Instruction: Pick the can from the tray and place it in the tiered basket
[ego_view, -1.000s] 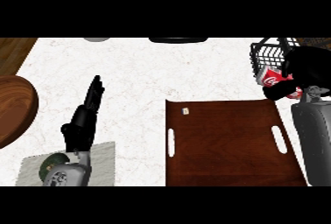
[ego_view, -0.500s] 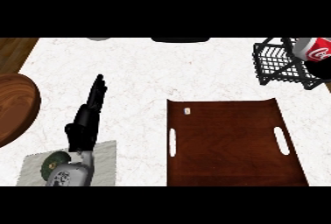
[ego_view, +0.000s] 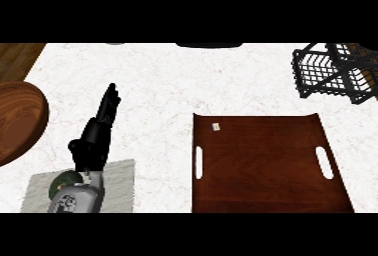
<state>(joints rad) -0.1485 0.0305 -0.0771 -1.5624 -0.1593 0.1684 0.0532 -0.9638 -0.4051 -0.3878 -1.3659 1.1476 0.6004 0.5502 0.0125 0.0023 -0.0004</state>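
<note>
One hand shows, the left hand (ego_view: 94, 134), rising from the lower left above a grey mat (ego_view: 119, 184), its fingers (ego_view: 108, 102) straight and pressed together, pointing away over the white counter (ego_view: 170, 80) and holding nothing. Just to its right lies the brown tray (ego_view: 258, 170), with a slot handle on each long side, and a round wooden plate (ego_view: 18, 120) sits at the left edge. Farthest off, at the upper right, stands the black wire tiered basket (ego_view: 325, 75); where the can is cannot be told from this view.
</note>
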